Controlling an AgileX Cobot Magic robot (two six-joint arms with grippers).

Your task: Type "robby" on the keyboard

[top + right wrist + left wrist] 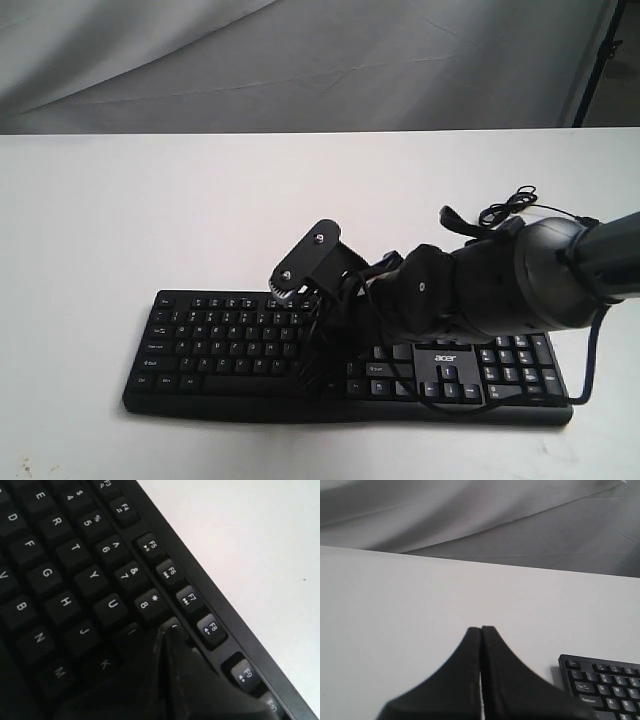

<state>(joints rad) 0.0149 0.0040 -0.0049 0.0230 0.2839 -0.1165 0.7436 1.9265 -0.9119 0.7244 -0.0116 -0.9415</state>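
Note:
The black keyboard point(215, 345) with white legends and an "acer" logo point(447, 357) lies along the near edge of the white table. My right gripper point(308, 352) reaches in from the right over its middle. In the right wrist view it point(165, 631) is shut and holds nothing. Its tip sits by the I key point(131, 630) and just below the 8 key point(149, 602), covering the key beneath; contact cannot be judged. My left gripper point(481, 628) is shut and empty above bare table, with the keyboard's corner point(602, 680) off to one side. It does not show in the exterior view.
The right arm's bulky black wrist point(500, 285) hangs over the keyboard's middle and hides keys there. A thin black cable point(508, 207) loops on the table behind it. Grey cloth point(300, 60) backs the white table point(150, 210).

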